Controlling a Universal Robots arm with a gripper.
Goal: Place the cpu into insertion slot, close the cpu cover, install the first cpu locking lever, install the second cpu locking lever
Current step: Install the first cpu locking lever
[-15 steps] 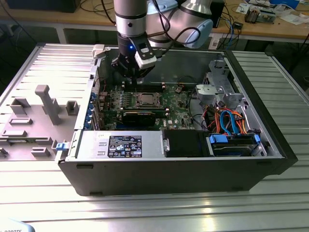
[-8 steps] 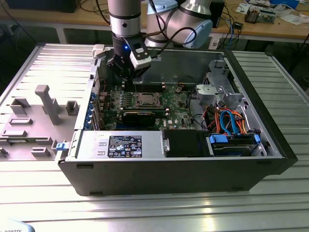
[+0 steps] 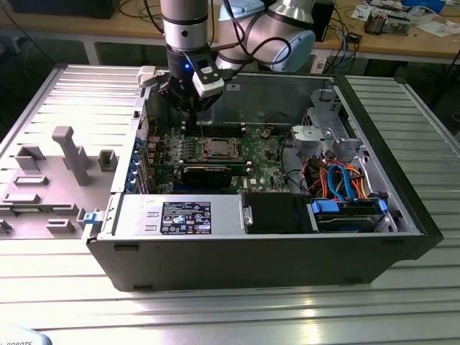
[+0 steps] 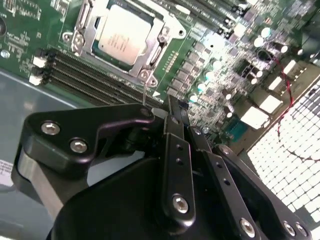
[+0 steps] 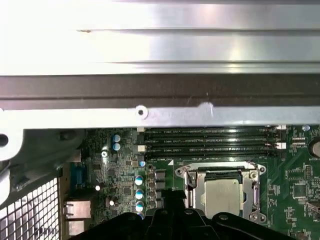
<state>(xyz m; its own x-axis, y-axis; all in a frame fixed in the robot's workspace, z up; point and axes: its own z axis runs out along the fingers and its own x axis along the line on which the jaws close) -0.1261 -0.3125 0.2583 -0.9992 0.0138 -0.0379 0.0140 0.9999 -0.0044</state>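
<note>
1 cpu (image 4: pixel 122 32) in insertion slot (image 4: pixel 75 37); cpu cover (image 4: pixel 152 52) dn | claw (image 4: pixel 170 107) nearby

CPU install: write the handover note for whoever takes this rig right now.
The gripper hangs over the green board, just beside the insertion slot; it is shut, holding nothing.
The cpu sits in the slot.
The cpu cover lies flat around the chip, which shows through its window.
Done: chip placed; cover apparently closed.
Left: the locking levers. A thin rod runs from the slot's corner toward the gripper; whether either lever is latched does not show.
</note>
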